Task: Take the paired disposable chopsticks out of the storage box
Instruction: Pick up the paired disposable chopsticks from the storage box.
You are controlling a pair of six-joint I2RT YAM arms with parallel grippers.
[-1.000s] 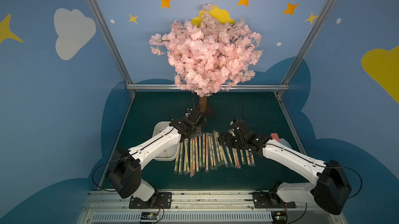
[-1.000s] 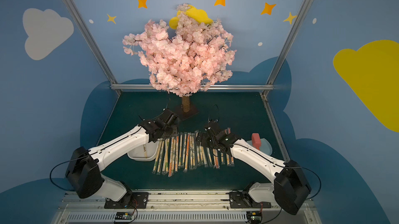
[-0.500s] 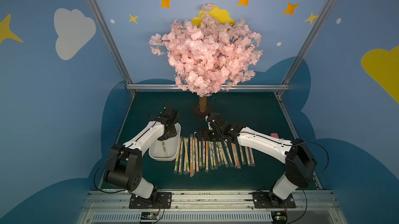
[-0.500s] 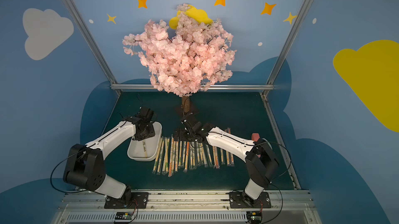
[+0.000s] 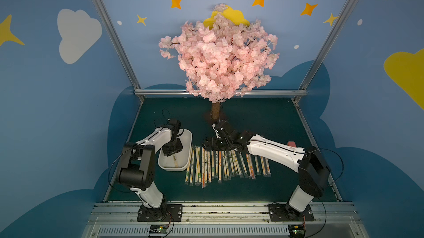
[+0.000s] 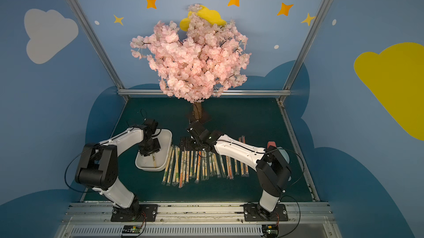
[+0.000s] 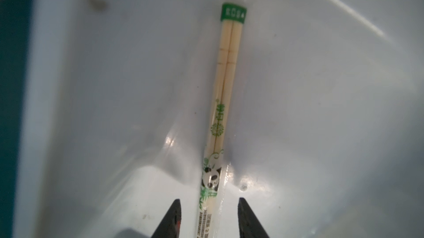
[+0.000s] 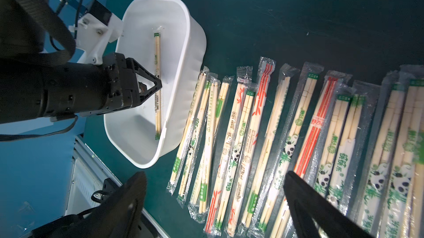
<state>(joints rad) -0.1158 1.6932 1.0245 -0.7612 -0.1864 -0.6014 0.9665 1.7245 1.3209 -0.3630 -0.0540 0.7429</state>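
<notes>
The booth had blue walls painted with clouds and stars, a pink blossom tree (image 5: 220,58) at the back and a dark green tabletop (image 5: 263,119).

In both top views I saw the row of chopstick pairs (image 5: 226,165) laid out on that tabletop just beside the storage box (image 5: 172,168). The left gripper (image 5: 173,153) was dipped into the box, and the right gripper (image 5: 206,146) hovered over the far ends of the row.

Through the left wrist camera, a single pair (image 7: 223,87) in a green-printed sleeve lay on the box floor. My left fingertips (image 7: 175,209) stood parted on either side of it with a gap showing on each side, so nothing was gripped yet.

The right wrist camera showed that single pair (image 8: 157,83) alone in the box (image 8: 190,64). The right fingers (image 8: 135,193) were spread wide and empty above the row.

I judged the job nearly done, with one pair left to pinch, lift out and set down with the others.
</notes>
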